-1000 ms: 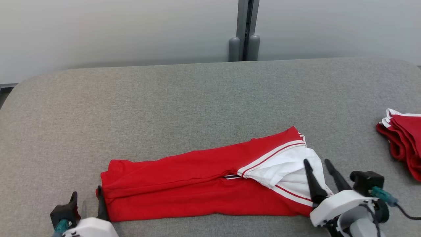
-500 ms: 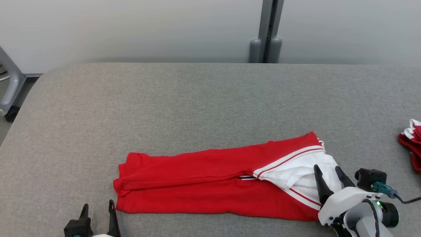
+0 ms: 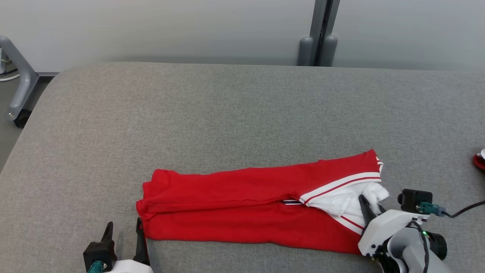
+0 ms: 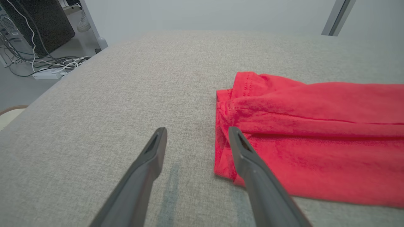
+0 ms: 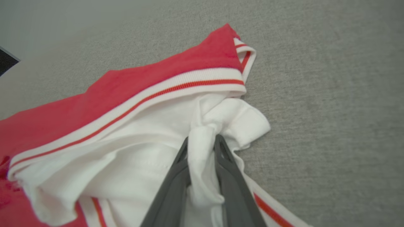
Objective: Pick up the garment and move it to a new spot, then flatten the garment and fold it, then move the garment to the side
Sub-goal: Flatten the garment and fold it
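The red garment [image 3: 246,204], folded into a long strip, lies on the gray padded table [image 3: 227,113] near its front edge. The right gripper [image 5: 202,140] pinches its bunched white fabric at 1 end; the left gripper [image 4: 197,130] stands spread wide beside the other.

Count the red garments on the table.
2: one long folded garment near the front edge; a red sliver at the far right edge, mostly out of frame. Others may be hidden.
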Tool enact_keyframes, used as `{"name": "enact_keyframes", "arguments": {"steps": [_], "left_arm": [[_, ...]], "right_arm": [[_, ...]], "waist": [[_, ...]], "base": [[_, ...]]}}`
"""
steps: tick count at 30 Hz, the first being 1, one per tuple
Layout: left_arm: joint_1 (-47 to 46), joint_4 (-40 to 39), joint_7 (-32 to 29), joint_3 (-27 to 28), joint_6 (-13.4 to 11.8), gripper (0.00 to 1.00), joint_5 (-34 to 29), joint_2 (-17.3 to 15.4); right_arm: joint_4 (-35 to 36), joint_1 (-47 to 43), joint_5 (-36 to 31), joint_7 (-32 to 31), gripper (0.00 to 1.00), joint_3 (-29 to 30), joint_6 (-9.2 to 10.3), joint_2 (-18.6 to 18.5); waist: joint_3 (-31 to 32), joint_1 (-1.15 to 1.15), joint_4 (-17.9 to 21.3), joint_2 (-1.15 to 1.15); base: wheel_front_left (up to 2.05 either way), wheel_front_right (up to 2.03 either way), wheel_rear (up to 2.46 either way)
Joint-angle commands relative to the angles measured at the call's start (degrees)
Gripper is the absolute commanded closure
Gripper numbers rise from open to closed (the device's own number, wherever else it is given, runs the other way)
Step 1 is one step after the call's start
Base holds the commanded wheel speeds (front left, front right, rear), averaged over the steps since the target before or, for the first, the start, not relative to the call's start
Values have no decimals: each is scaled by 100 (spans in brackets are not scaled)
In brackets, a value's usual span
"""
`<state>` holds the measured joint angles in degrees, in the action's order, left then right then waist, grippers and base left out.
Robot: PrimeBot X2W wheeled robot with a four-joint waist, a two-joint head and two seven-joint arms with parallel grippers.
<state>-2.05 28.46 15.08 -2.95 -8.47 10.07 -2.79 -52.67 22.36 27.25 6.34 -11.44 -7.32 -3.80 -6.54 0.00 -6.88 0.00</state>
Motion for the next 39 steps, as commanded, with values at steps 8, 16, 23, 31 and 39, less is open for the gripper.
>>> {"name": "enact_keyframes", "arguments": {"steps": [8,16,23,31,39], "left_arm": [[-200,-100,9,-121,-13,0,18,-26],[-158,-129,9,-157,35,0,-7,-25],[-188,-78,9,-239,61,0,45,-26],[-209,-43,9,-429,92,0,69,-24],[-226,-53,9,-716,130,0,32,-25]], "right_arm": [[-363,160,122,568,100,123,-14,44],[-223,303,135,868,100,502,-12,-88],[406,130,182,890,100,247,-16,0],[1526,-295,932,568,100,-1014,-17,74],[2126,-416,1684,232,100,-2072,-17,71]], "waist": [[14,0,66,0],[95,0,300,0],[155,0,494,0],[228,0,375,0],[251,0,-266,0]], "base": [[0,0,0],[0,0,0],[0,0,0],[0,0,0],[0,0,0]]}}
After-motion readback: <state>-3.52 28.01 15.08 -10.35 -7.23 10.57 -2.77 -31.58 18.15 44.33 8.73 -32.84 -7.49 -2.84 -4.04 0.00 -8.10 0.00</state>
